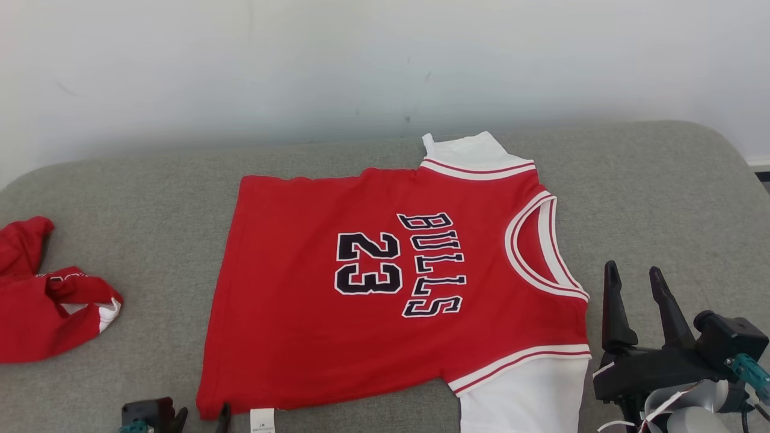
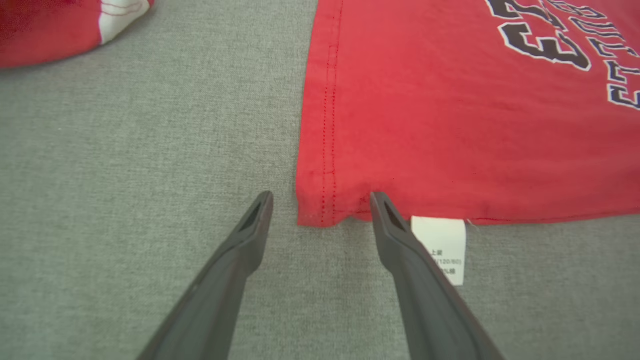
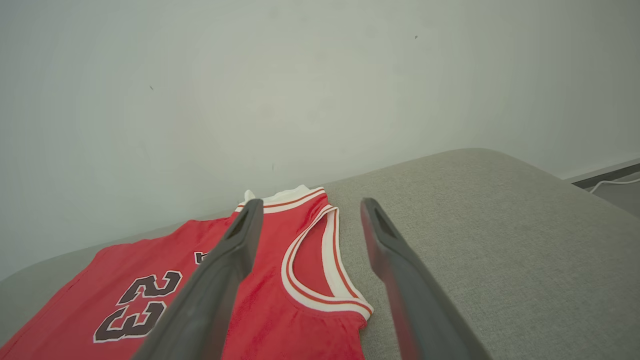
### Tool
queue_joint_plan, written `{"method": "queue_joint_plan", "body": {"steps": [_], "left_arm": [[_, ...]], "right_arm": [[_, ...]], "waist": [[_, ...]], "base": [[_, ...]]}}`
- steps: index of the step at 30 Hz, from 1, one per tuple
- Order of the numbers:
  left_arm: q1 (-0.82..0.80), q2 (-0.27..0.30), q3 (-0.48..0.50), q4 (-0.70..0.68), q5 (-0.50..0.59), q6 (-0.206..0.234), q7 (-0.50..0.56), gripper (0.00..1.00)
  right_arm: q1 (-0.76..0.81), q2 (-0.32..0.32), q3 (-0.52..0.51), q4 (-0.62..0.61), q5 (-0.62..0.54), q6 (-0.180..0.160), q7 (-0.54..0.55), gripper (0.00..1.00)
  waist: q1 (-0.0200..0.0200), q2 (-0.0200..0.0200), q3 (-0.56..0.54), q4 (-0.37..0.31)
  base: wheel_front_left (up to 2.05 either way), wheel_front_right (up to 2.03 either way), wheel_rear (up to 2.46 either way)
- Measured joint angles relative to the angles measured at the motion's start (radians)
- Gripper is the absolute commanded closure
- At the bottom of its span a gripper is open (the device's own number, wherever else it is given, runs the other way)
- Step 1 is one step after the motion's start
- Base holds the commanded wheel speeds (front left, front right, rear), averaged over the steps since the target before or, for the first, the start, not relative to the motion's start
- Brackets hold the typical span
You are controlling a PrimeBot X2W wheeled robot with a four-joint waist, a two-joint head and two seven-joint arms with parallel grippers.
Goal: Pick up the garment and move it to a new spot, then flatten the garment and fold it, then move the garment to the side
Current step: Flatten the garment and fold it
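At the lower right of the head view, the right gripper (image 1: 634, 269) has two long, tapering black fingers (image 1: 616, 313) on a black block (image 1: 646, 370). Beside it are a dark boxy housing (image 1: 731, 340), a teal connector (image 1: 749, 368), white cables (image 1: 662, 409) and a pale grey forearm (image 1: 692, 420). At the bottom left, the left gripper (image 1: 203, 414) shows the same dark fingers, each slotted near its tip.

Red jersey (image 1: 385, 282) (white sleeves, "BULLS 23") lies flat, spread sideways; collar toward the right.
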Motion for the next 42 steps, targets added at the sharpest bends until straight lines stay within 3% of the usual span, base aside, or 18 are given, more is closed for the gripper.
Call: {"method": "queue_joint_plan", "body": {"steps": [5, 9, 10, 12, 13, 14, 21, 27, 34, 42], "left_arm": [[-0.028, 0.0, 0.013, 0.038, -0.003, -0.001, 0.03, 0.02], [-0.035, 0.0, 0.016, 0.06, -0.004, 0.002, 0.051, 0.54], [-0.035, 0.0, 0.017, 0.064, -0.004, 0.002, 0.06, 0.58], [-0.035, 0.0, 0.016, 0.071, -0.005, 0.002, 0.064, 0.76], [-0.035, 0.0, 0.015, 0.073, -0.005, 0.001, 0.067, 0.92], [-0.035, -0.001, 0.013, 0.074, -0.007, 0.001, 0.067, 1.0], [-0.039, -0.003, 0.005, 0.081, -0.011, -0.007, 0.08, 1.0], [-0.047, -0.006, -0.002, 0.086, -0.011, -0.009, 0.083, 1.0], [-0.052, -0.008, -0.001, 0.087, -0.012, -0.008, 0.083, 1.0], [-0.055, -0.007, 0.001, 0.082, -0.012, -0.007, 0.083, 1.0]], "right_arm": [[-0.015, 0.001, 0.002, 0.013, 0.0, 0.0, -0.007, 0.0], [-0.015, 0.0, -0.001, 0.019, 0.0, 0.0, -0.008, 0.0], [-0.015, 0.0, -0.001, 0.02, 0.0, 0.0, -0.008, 0.0], [-0.015, 0.0, -0.001, 0.022, 0.0, 0.0, -0.009, 0.0], [-0.014, 0.0, -0.001, 0.024, 0.0, 0.0, -0.009, 0.0], [-0.014, 0.0, -0.001, 0.025, 0.0, 0.0, -0.009, 0.0], [-0.013, -0.013, 0.016, 0.046, -0.005, 0.013, 0.008, 0.0], [0.096, -0.061, 0.107, 0.078, 0.001, 0.08, 0.204, 0.0], [0.185, -0.092, 0.142, 0.062, 0.002, 0.076, 0.393, 0.0], [0.212, -0.097, 0.143, 0.007, 0.015, 0.042, 0.531, 0.0]], "waist": [[0.0, 0.0001, 0.008, -0.014], [0.0, 0.0, 0.01, -0.019], [0.0, 0.0, 0.01, -0.02], [0.0, 0.0, 0.01, -0.022], [0.0, 0.0001, 0.01, -0.022], [0.0, 0.0, 0.01, -0.023], [0.0, 0.0, 0.01, -0.022], [0.0, 0.0001, 0.009, -0.014], [-0.0001, 0.0, 0.016, -0.014], [-0.0001, -0.0001, 0.041, -0.02]], "base": [[0.0, 0.0, 0.0], [0.0, 0.0, 0.0], [0.0, 0.0, 0.0], [0.0, 0.0, 0.0], [0.0, 0.0, 0.0], [0.0, 0.0, 0.0], [0.0, 0.0, 0.0], [0.0, 0.0, 0.0], [0.0, 0.0, 0.0], [0.0, 0.0, 0.0]]}}
